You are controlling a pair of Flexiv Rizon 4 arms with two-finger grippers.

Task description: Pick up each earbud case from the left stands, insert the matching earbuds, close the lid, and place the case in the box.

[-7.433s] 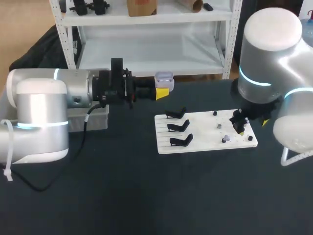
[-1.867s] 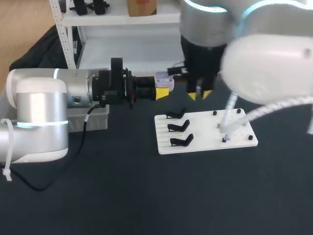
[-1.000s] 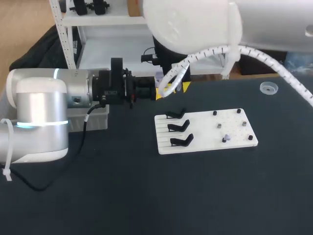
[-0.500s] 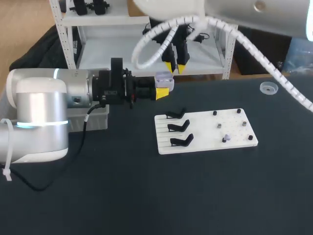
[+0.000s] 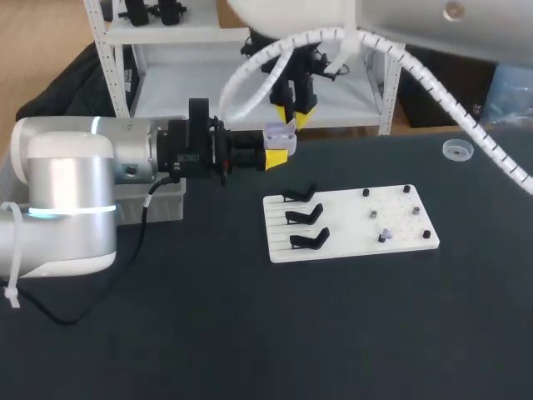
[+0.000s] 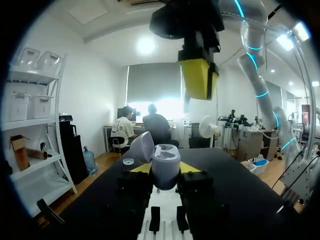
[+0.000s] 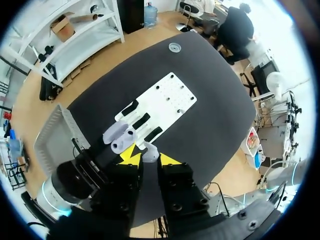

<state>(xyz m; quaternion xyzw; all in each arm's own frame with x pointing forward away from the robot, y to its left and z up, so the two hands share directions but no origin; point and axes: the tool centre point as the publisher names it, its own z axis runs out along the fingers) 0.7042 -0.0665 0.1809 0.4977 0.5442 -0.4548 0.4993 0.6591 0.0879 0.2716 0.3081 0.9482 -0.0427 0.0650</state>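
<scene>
Earbud case (image 6: 165, 167) open, right wrist shows earbud (image 7: 151, 152)

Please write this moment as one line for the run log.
left gripper: shut on earbud case, lid open | right gripper: shut on earbud, above case | three stands: empty

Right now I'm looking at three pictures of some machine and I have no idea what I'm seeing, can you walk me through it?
These are two robot arms at a dark table. One picture looks down from above; the two round ones come from cameras on each arm's wrist. The left gripper is shut on an open pale lilac plastic earbud case, held in the air. The right gripper hangs above it, pinching a small pale earbud. On the table lie a flat white board with three black stands, and a grey box.
</scene>
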